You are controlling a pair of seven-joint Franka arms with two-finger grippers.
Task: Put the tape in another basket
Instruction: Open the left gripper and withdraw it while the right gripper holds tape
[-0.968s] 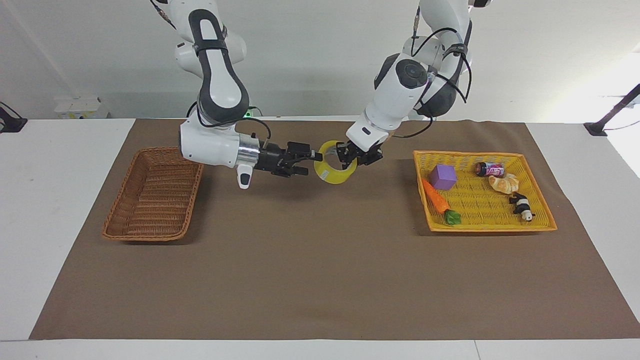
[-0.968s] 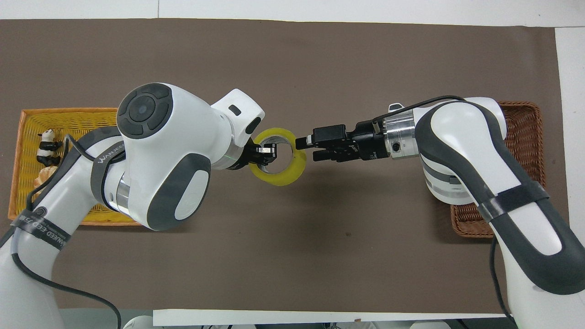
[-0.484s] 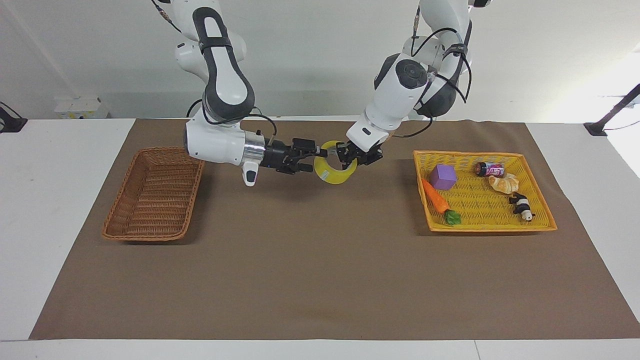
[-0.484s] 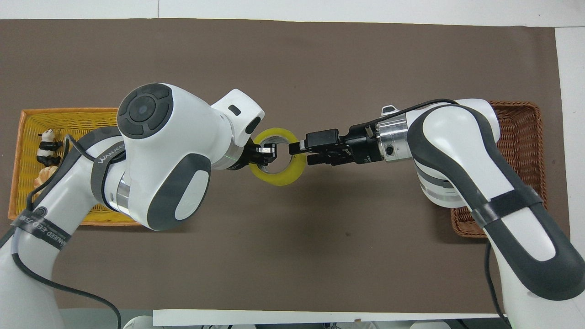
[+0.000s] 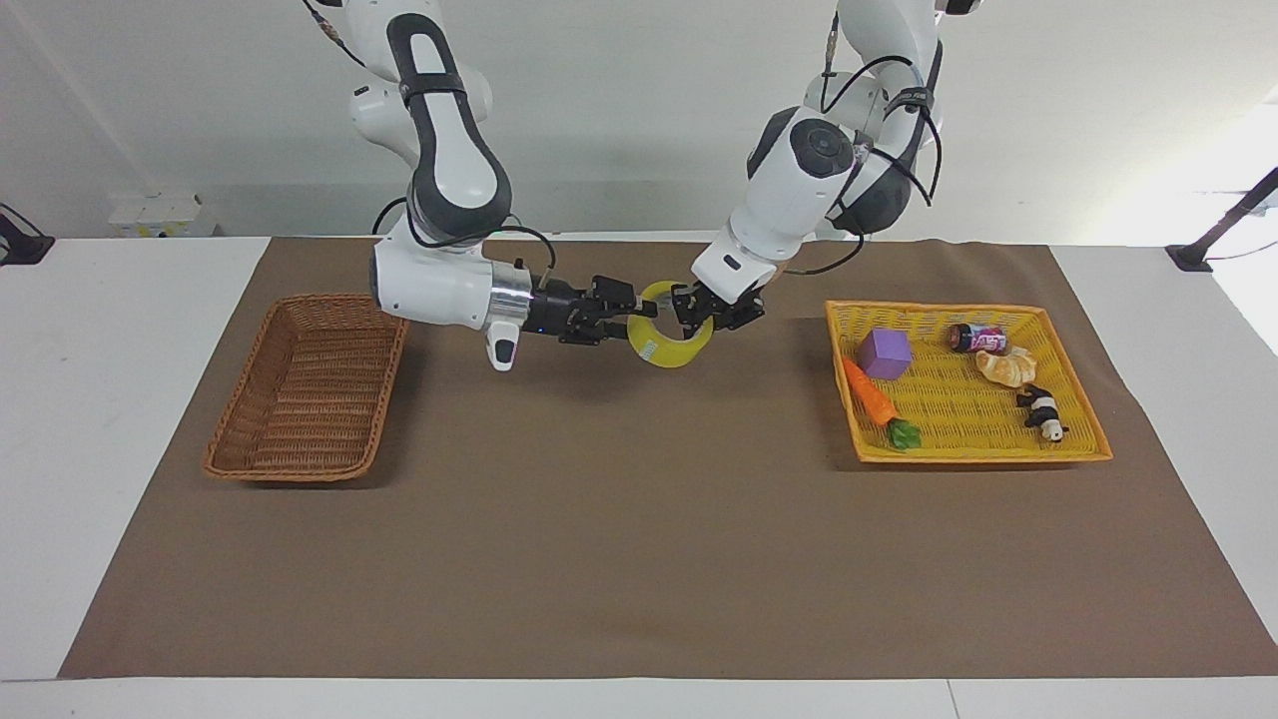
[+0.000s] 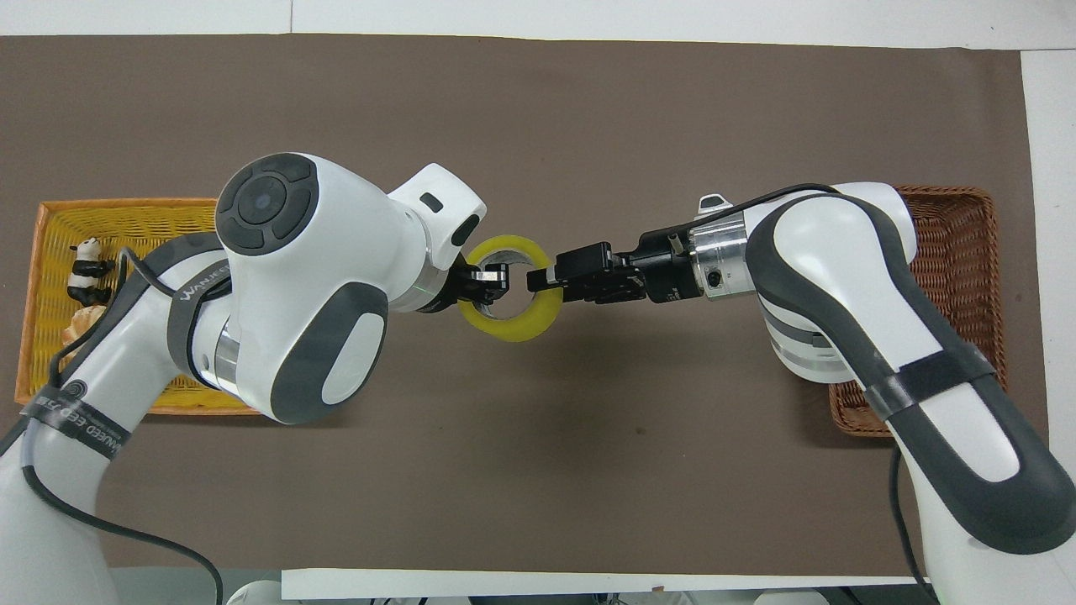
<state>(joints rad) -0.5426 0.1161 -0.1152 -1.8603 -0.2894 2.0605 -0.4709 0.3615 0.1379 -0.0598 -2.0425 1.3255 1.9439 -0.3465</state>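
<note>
The tape (image 5: 671,352), a yellow roll with a pale core, hangs in the air over the middle of the brown mat; it also shows in the overhead view (image 6: 513,323). My left gripper (image 5: 701,314) is shut on its rim at the side toward the left arm's end; it shows in the overhead view too (image 6: 487,281). My right gripper (image 5: 632,316) reaches in level from the right arm's end. Its open fingers straddle the roll's other rim (image 6: 542,281). The brown wicker basket (image 5: 300,389) stands empty at the right arm's end of the mat (image 6: 958,244).
A yellow-orange flat basket (image 5: 978,457) at the left arm's end holds a purple cube (image 5: 885,353), a carrot (image 5: 871,394), a croissant (image 5: 1006,366), a small can (image 5: 976,338) and a panda figure (image 5: 1042,411).
My right gripper has moved toward the tape and its fingers now sit around the roll's rim. The left gripper and the tape have stayed still.
</note>
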